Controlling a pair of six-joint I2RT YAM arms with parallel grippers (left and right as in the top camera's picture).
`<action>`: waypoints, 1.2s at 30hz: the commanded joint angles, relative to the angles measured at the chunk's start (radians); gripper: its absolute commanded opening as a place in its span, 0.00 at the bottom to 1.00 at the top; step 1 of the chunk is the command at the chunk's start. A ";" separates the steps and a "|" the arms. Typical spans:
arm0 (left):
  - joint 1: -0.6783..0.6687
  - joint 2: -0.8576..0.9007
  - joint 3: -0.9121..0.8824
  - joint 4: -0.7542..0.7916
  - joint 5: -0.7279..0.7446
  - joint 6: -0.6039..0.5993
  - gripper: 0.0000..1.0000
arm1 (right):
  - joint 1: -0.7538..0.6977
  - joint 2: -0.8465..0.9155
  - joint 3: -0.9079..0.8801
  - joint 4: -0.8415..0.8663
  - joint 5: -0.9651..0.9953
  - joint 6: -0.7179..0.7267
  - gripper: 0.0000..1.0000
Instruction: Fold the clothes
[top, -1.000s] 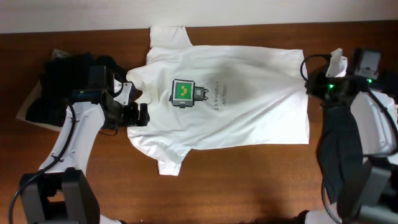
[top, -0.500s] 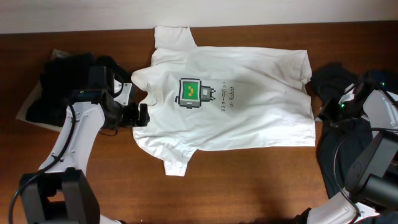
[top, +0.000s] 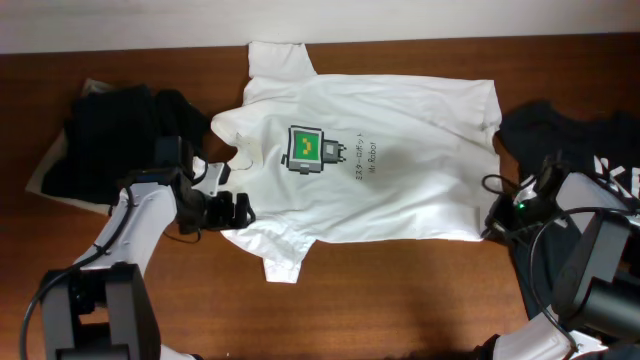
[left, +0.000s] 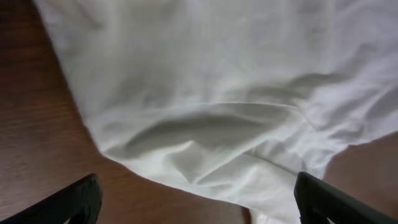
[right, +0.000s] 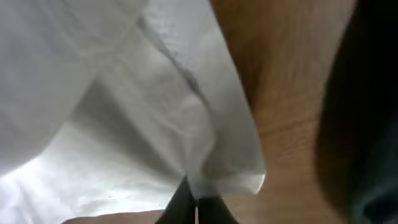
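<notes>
Brown wood-grain tabletop (top: 400, 300) fills the overhead view, with a pale strip along its 12 o'clock edge.

A white T-shirt (top: 430, 190) lies flat on its back in the middle. Its long axis runs from 9 to 3 o'clock, with the collar toward 9 and the straight hem toward 3. One short sleeve sticks out toward 12 o'clock and the other toward 6. On the chest is a print (top: 307, 149), a blocky green-and-grey square figure lying sideways. Just at its 3 o'clock side is a line of small black lettering (top: 365, 160), too small to read. The cloth looks soft and thin, with shallow wrinkles.

A black pile (top: 100, 130) of crumpled clothes sits at 9 o'clock. A black garment (top: 570, 140) lies at 3 o'clock, its white letters cut off by the picture's edge.

The left gripper (top: 240, 210) is at the shirt's edge below the collar, near the 6 o'clock sleeve. Its fingers are spread wide above rumpled white cloth. The right gripper (top: 492, 222) is at the hem corner around 4 o'clock. Its dark fingertips (right: 186, 202) are pressed together on the folded white hem.
</notes>
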 joint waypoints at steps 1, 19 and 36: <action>-0.002 0.010 -0.013 -0.037 0.100 0.009 0.98 | 0.005 -0.043 -0.009 -0.151 0.007 -0.001 0.04; 0.196 0.006 -0.164 0.034 -0.127 -0.145 0.00 | 0.003 -0.133 -0.009 -0.126 0.109 -0.001 0.04; 0.243 -0.191 -0.024 -0.026 0.091 0.001 0.47 | 0.003 -0.133 0.076 -0.138 0.000 -0.090 0.61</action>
